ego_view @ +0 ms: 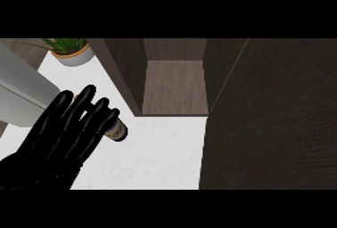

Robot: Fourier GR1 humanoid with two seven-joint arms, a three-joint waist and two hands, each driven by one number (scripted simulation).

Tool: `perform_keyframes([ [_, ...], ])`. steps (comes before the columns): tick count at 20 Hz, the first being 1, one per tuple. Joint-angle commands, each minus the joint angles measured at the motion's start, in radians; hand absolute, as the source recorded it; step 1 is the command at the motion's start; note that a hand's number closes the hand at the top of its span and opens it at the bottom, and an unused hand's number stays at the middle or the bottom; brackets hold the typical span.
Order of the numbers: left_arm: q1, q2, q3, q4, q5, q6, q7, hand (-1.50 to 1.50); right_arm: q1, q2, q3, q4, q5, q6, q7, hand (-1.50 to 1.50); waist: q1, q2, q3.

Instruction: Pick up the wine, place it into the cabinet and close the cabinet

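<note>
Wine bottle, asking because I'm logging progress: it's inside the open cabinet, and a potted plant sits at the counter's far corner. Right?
No. The head view shows the wine bottle outside the cabinet, over the white counter, partly hidden by the left hand's straight fingers. The cabinet is open, and the potted plant does sit at the counter's far corner.

You'll see the left hand point(66, 133) black, the counter point(158, 160) white and faintly speckled, the cabinet point(276, 111) dark brown wood grain, the wine point(117, 130) dark, pale-labelled.
</note>
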State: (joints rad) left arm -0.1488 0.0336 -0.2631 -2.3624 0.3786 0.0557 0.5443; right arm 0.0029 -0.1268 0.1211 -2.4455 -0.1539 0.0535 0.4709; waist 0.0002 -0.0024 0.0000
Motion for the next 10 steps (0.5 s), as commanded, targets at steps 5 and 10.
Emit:
perform_keyframes([
  [5, 0.075, 0.02, 0.073, -0.056, 0.013, -0.004, -0.008, -1.5, -0.02, 0.021, 0.037, -0.129, 0.003, -0.049, 0.129, -1.5, 0.0, 0.0, 0.0],
  [10, 0.118, 0.033, 0.154, 0.019, 0.018, -0.058, -0.087, -1.5, -0.043, 0.018, 0.02, -0.091, -0.001, -0.023, 0.096, -1.5, 0.0, 0.001, 0.0],
])
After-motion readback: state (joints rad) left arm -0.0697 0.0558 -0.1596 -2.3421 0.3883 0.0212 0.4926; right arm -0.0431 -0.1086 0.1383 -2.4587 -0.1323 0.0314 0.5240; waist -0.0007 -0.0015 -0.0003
